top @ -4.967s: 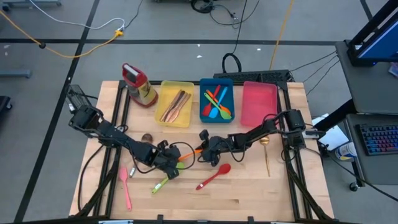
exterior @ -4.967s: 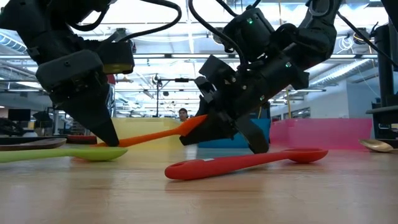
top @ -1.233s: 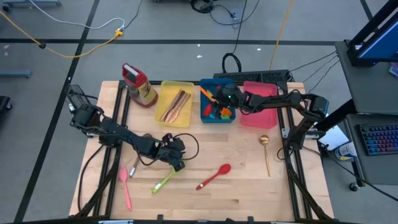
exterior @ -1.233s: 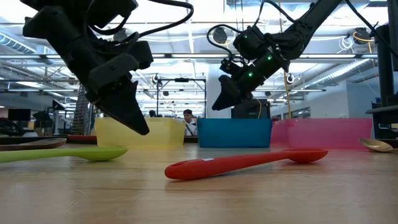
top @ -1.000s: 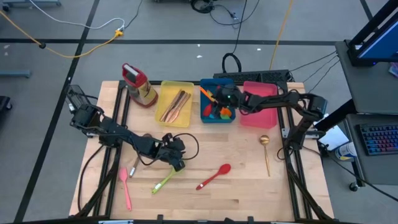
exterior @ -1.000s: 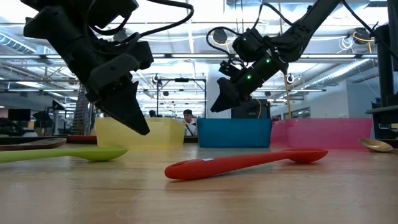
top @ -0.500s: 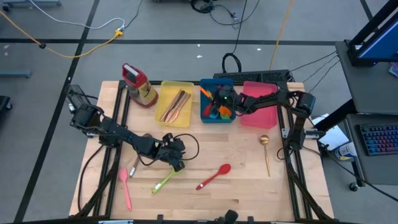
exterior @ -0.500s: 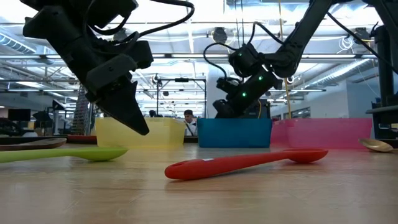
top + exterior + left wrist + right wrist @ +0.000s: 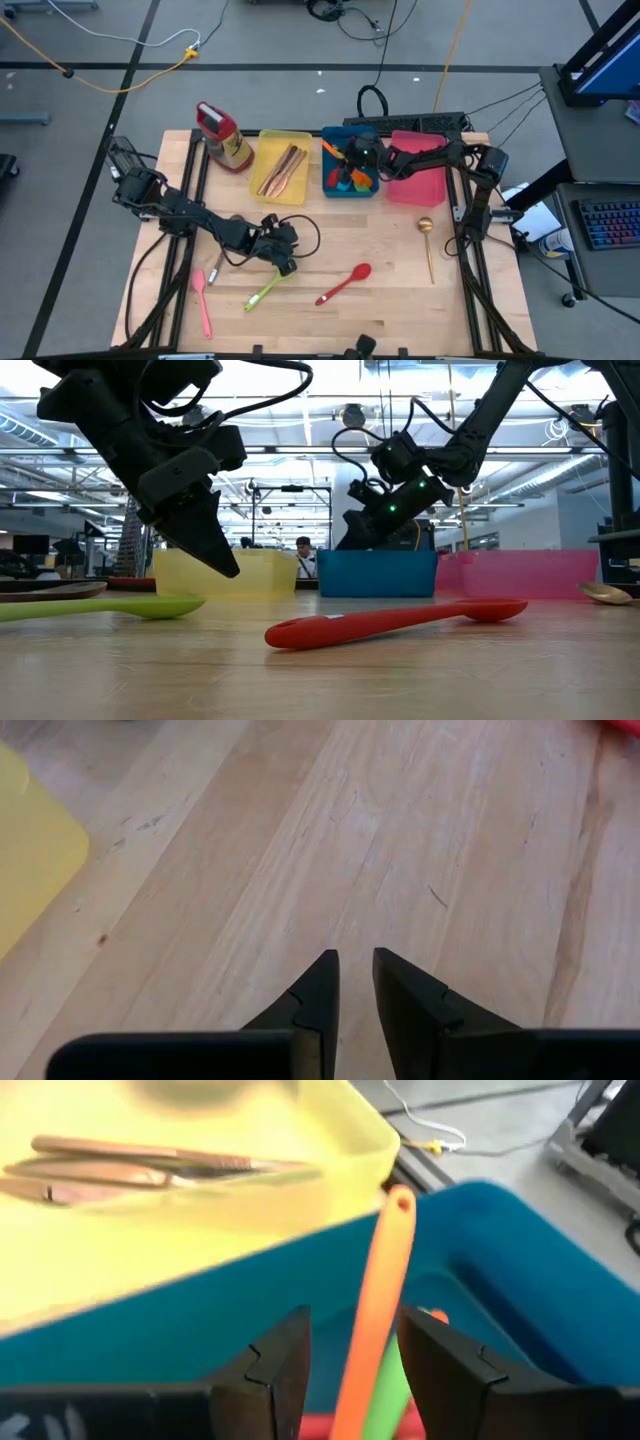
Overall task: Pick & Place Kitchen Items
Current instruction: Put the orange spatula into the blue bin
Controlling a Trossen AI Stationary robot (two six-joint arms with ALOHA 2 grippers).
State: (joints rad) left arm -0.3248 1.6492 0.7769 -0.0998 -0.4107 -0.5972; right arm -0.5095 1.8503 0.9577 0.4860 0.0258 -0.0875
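Note:
My right gripper (image 9: 350,165) (image 9: 352,1345) is open, low over the blue tray (image 9: 349,195). An orange utensil (image 9: 380,1280) runs between its fingers with a gap on each side. The utensil lies in the tray with its handle end up on the tray's far left corner (image 9: 328,148). My left gripper (image 9: 287,262) (image 9: 355,955) hangs empty just above the bare table, its fingers a narrow gap apart. On the table lie a green spoon (image 9: 264,293), a red spoon (image 9: 345,284), a pink spatula (image 9: 203,300) and a gold spoon (image 9: 428,245).
The yellow tray (image 9: 300,140) with wooden spoons (image 9: 282,170) stands left of the blue tray and the pink tray (image 9: 415,175) right of it. A red-capped bottle (image 9: 225,135) lies at the far left. Bare wood lies between the two arms.
My right gripper has moved up and over to the blue tray, its arm folding in. The orange utensil has gone from over the table into the tray.

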